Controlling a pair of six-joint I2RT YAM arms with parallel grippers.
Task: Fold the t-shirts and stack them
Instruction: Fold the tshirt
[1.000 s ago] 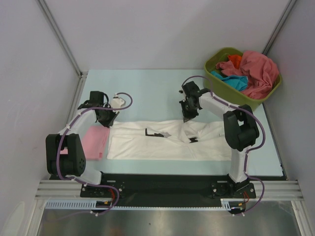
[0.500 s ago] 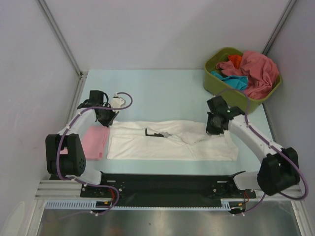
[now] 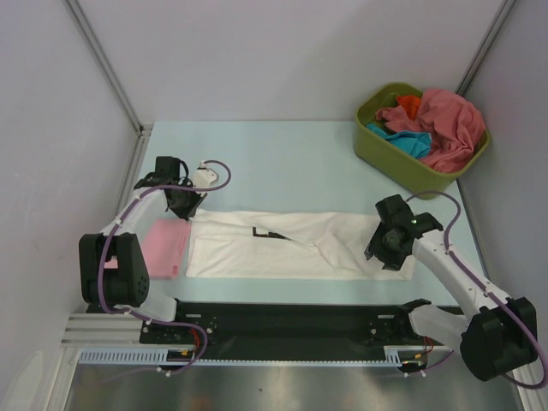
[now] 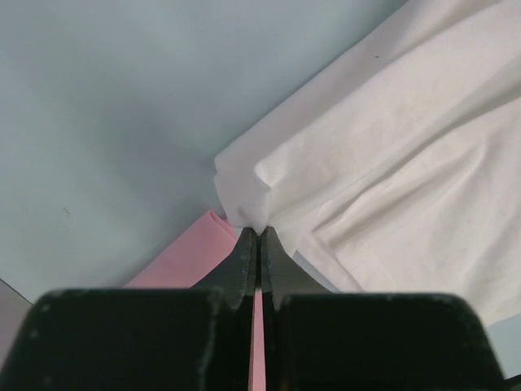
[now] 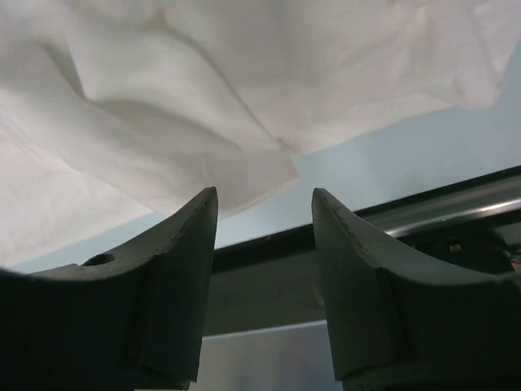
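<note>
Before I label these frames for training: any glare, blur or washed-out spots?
Top external: even light, sharp, mild glare on the steel strip in front. Left wrist: the shut left hand is dark and blurred up close; the white tee is clear. Right wrist: the open right hand is soft-focused; the white tee nearly washes out at top.

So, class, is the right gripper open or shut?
Open: the right gripper has fingers apart, gripping nothing, above the white t-shirt.

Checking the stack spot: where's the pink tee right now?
Top view: the pink tee lies flat on the left, beside the white tee's left edge, just below the left gripper in that view.
</note>
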